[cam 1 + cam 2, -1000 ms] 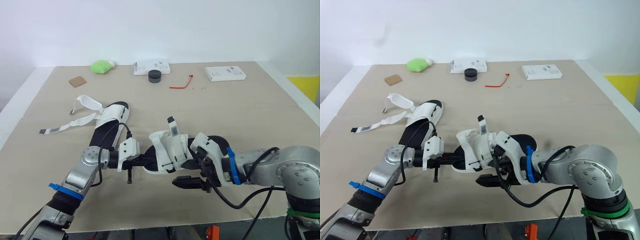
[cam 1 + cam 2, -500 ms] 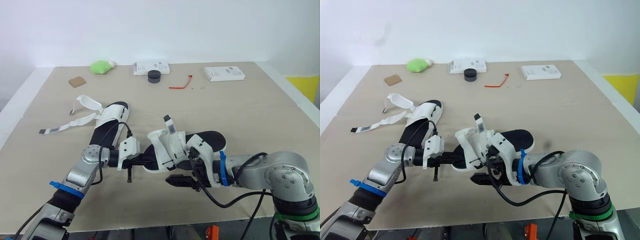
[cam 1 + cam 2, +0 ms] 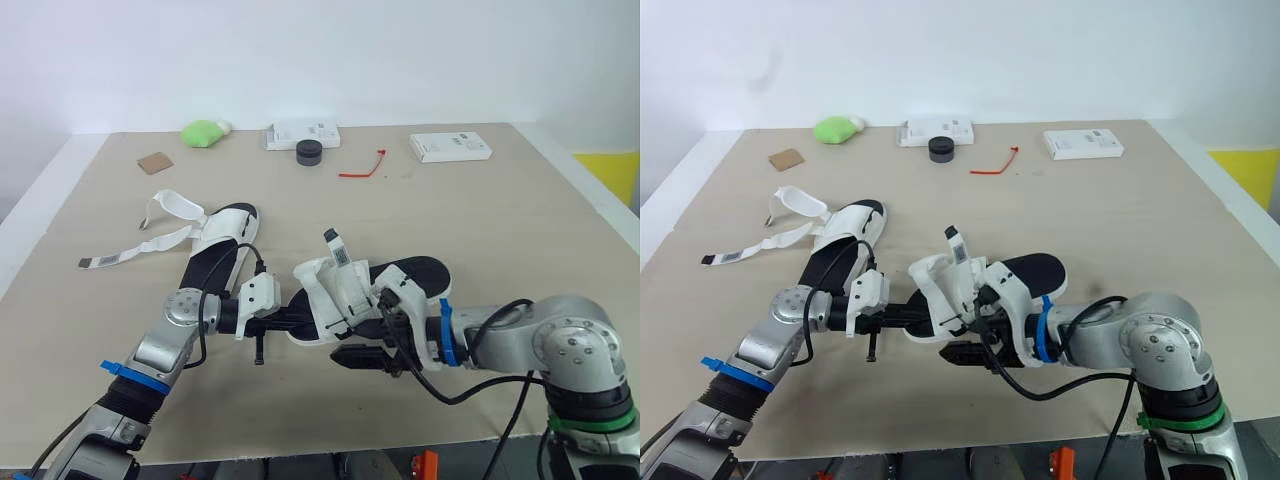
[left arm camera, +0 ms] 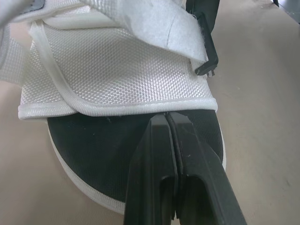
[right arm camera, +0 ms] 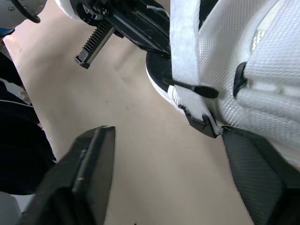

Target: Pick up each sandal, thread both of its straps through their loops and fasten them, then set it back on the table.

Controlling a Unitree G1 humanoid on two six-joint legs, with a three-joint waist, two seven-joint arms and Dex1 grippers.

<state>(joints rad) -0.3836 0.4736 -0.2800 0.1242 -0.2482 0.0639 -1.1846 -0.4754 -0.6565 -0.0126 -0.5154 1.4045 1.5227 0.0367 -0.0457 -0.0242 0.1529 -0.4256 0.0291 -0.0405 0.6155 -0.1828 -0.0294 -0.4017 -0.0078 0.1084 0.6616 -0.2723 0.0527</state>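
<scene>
A sandal [image 3: 400, 278] with a black sole and white straps lies mid-table, its toe end down on the table. My left gripper [image 3: 298, 321] is shut at that toe end, its tips [image 4: 167, 118] pinched together at the hem of the white front strap [image 4: 122, 75]. My right gripper [image 3: 362, 342] stands open beside the straps, fingers [image 5: 86, 168] wide apart, with a white strap and its black loop [image 5: 201, 89] between and ahead of them. A strap end with a grey tag [image 3: 333, 245] sticks up. The second sandal [image 3: 222, 245] lies at the left, its straps [image 3: 150, 240] loose on the table.
Along the far side lie a green lump [image 3: 203, 131], a brown card [image 3: 155, 162], a white box [image 3: 302, 133], a black puck [image 3: 309, 151], a red tie [image 3: 362, 168] and another white box [image 3: 450, 147]. The table's front edge is close below the arms.
My right arm has slid left along the sandal, uncovering its black heel, and its gripper now sits closer under the straps. The left gripper has kept its hold.
</scene>
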